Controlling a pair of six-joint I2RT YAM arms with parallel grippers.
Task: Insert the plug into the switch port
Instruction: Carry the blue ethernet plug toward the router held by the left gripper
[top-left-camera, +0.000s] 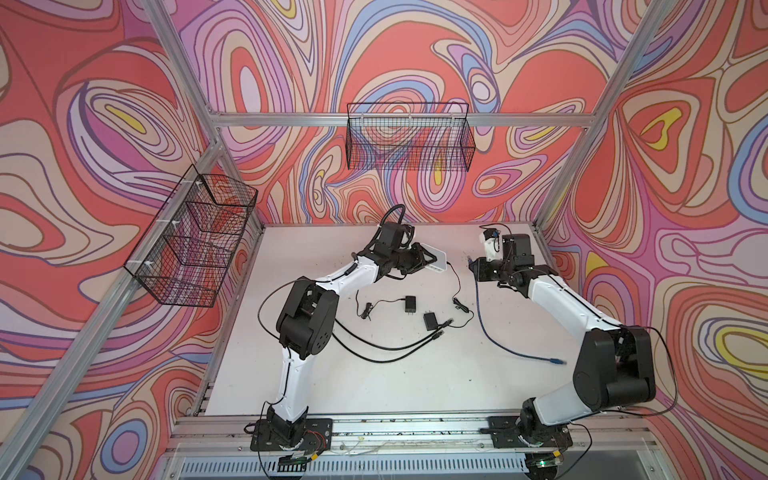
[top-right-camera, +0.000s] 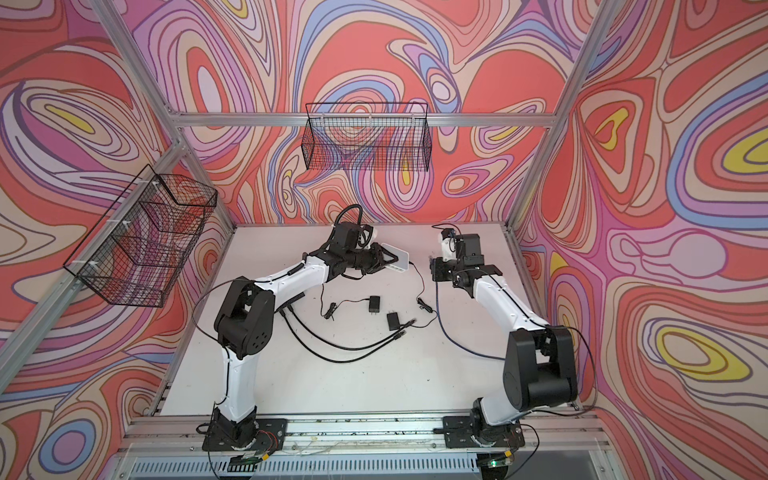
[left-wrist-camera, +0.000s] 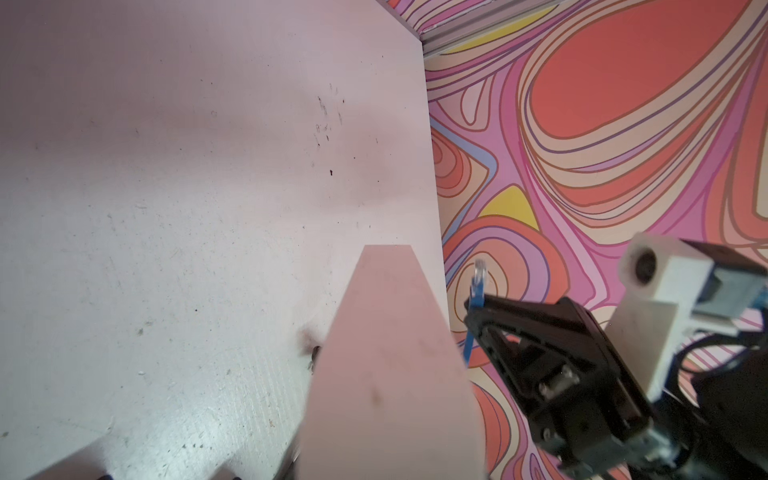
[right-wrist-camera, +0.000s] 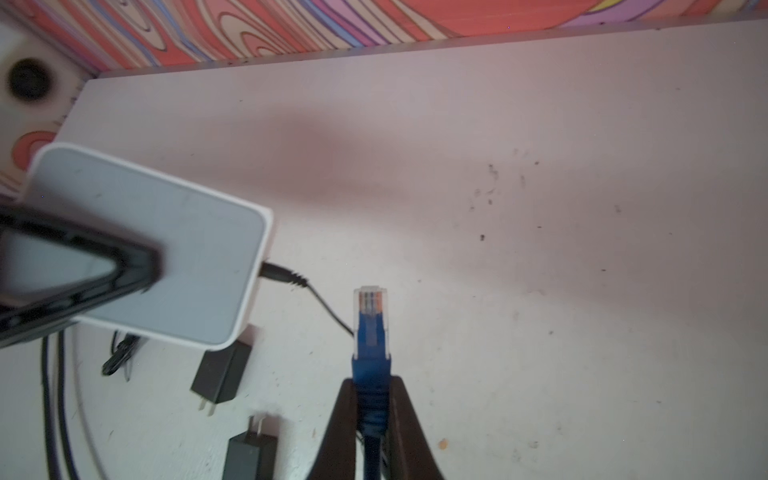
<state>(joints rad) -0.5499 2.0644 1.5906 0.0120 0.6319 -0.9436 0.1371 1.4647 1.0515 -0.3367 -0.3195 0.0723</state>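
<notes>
The white switch (top-left-camera: 437, 261) (top-right-camera: 397, 260) hangs above the back of the table, and my left gripper (top-left-camera: 424, 259) is shut on it. In the left wrist view the switch (left-wrist-camera: 390, 353) fills the space between the jaws. A thin black power cord (right-wrist-camera: 282, 276) is plugged into its side; the port itself does not show. My right gripper (right-wrist-camera: 371, 386) (top-left-camera: 473, 266) is shut on the blue cable just behind its clear-tipped plug (right-wrist-camera: 370, 320) (left-wrist-camera: 478, 278). The plug points forward, a short gap to the right of the switch (right-wrist-camera: 166, 249).
Two black power adapters (top-left-camera: 410, 305) (top-left-camera: 430, 321) and loose black cables (top-left-camera: 386, 345) lie mid-table. The blue cable (top-left-camera: 486, 328) trails to its other end (top-left-camera: 555, 361) near the right arm. Wire baskets (top-left-camera: 195, 241) (top-left-camera: 409, 137) hang on the left and back frame.
</notes>
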